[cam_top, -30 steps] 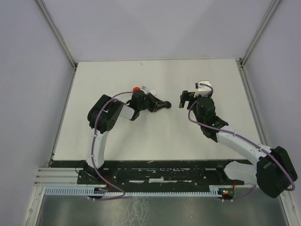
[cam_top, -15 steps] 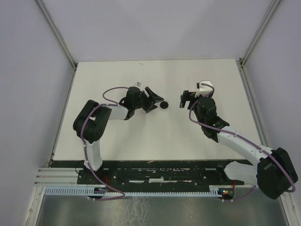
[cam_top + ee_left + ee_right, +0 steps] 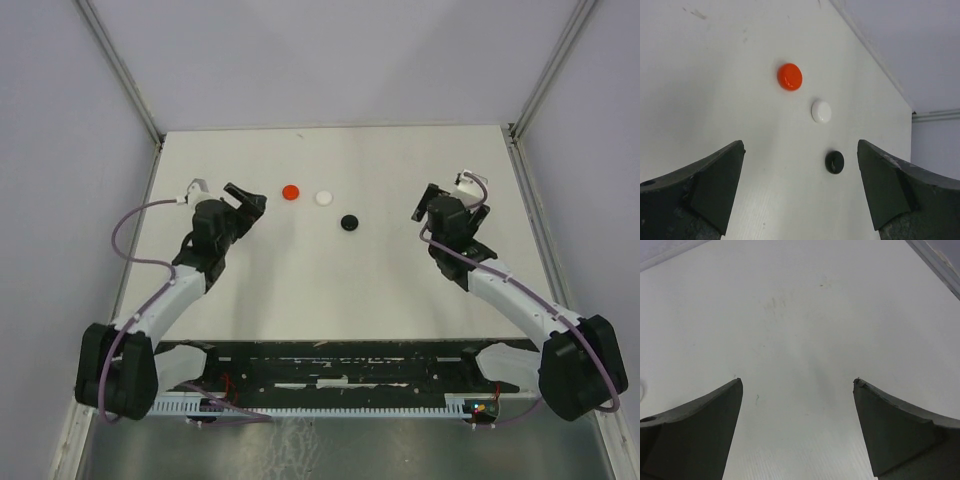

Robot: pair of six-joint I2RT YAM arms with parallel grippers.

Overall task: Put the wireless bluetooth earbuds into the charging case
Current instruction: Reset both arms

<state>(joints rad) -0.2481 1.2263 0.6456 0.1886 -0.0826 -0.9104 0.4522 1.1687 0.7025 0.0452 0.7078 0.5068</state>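
Where the flat white tabletop (image 3: 330,290) spreads out, the left gripper (image 3: 250,203) hangs well left of a small white round plastic disc (image 3: 323,198), jaws wide apart and empty. The right gripper (image 3: 428,204) gapes the same, well right of that disc. An orange-red round disc (image 3: 290,191) lies just left of it, and a black round disc (image 3: 349,222) to its right and nearer. I cannot make out the earbuds.

The small glossy red round disc (image 3: 790,76), the white round disc (image 3: 821,111) and the black round disc (image 3: 834,162) are honestly too tiny to make out any seam, lid or opening. The left pincer (image 3: 800,145) has both dark fingers chopped off by the bottom edge of its wrist view. Same deal for the right pincer (image 3: 796,382).
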